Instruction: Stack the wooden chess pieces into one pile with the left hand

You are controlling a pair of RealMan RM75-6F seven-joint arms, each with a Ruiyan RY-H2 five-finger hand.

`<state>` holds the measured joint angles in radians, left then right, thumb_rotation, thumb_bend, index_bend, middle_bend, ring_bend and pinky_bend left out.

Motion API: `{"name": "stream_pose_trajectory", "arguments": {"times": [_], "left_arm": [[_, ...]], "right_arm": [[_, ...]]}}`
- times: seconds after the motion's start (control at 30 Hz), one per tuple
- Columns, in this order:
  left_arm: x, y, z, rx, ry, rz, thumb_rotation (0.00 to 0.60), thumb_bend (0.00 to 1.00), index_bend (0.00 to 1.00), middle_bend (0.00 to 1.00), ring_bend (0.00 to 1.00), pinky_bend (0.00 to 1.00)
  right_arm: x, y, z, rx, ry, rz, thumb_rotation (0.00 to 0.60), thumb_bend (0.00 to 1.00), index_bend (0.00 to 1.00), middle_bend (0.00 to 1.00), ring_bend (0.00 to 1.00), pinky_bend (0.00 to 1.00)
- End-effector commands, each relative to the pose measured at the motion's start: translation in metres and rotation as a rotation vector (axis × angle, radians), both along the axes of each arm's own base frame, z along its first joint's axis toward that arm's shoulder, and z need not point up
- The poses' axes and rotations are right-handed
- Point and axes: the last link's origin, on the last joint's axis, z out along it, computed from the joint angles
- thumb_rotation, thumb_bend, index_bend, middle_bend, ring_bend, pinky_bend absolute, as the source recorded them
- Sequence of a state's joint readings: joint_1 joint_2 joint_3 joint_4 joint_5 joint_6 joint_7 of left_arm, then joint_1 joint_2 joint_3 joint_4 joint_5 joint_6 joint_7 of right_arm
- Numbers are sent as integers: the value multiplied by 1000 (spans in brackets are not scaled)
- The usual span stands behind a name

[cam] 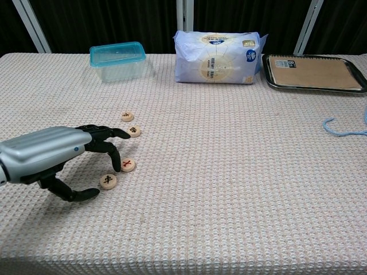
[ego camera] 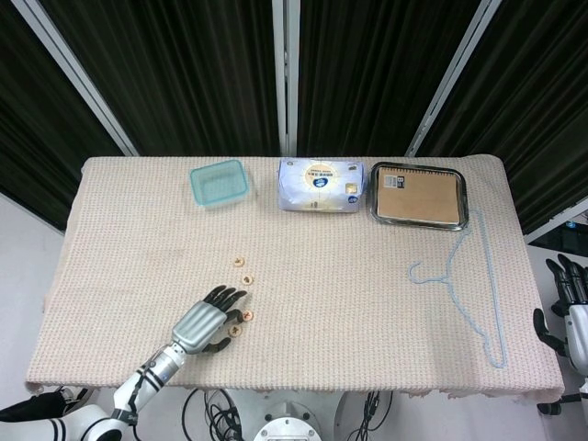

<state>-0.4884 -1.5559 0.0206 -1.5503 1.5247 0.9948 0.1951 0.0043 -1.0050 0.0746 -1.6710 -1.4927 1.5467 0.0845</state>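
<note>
Left robot hand (cam: 54,157) sits low over the near-left part of the surface (cam: 229,189), which is covered in a beige woven cloth. Palm faces down, dark fingers (cam: 109,133) spread and curved toward the cloth, thumb (cam: 74,193) set apart toward the near edge. It holds nothing. In the head view the same robot hand (ego camera: 200,322) lies just left of the loose pieces.

Wooden chess pieces: four round discs are visible in the chest view, all lying flat and single, none stacked. The piece with a red mark (cam: 128,165) lies just beside a fingertip; contact cannot be confirmed. The piece with a dark mark (cam: 108,181) sits nearer the front edge, between the fingers and the thumb. Two more, (cam: 134,131) and (cam: 127,116), lie farther back, just apart from each other.

Right robot hand (ego camera: 570,303) shows only at the right edge of the head view, off the surface, fingers upright and apart, nothing in it.

Along the far edge: teal plastic container (cam: 117,59), white and blue soft pack (cam: 219,57), metal tray (cam: 269,77) with a brown notebook (cam: 309,71) inside. A light blue hanger (ego camera: 469,285) lies flat on the right side.
</note>
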Motion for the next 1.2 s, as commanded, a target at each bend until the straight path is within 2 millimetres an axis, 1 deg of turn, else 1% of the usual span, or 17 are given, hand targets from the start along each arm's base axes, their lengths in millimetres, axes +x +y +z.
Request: {"name": "stream_pose_trajectory", "arguments": {"times": [0.03,0.27,0.5,0.93,1.2], "left_arm": [[0,1,0,3,1,2,600,322,398,44,0,0],[-2,1,-1,3,0,11,600,322,440,44,0,0],[-1,1,-1,5,-8,11,600,323,462,46,0,0],[-1,1,-1,-1,-16,15,600,324,473,47,0,0],[-3,3,3,6,-32,38,600,327,479,47,0,0]], "right_arm": [[0,0,0,1,0,0,600,432,0,0,0,0],[0,1,0,-1,-2,1,600,432,0,0,0,0],[0,0,0,2,-1,1,600,431,0,0,0,0],[0,1,0,0,-2,1,600,432,0,0,0,0],[0,0,0,3,-1,0,600,432,0,0,0,0]]}}
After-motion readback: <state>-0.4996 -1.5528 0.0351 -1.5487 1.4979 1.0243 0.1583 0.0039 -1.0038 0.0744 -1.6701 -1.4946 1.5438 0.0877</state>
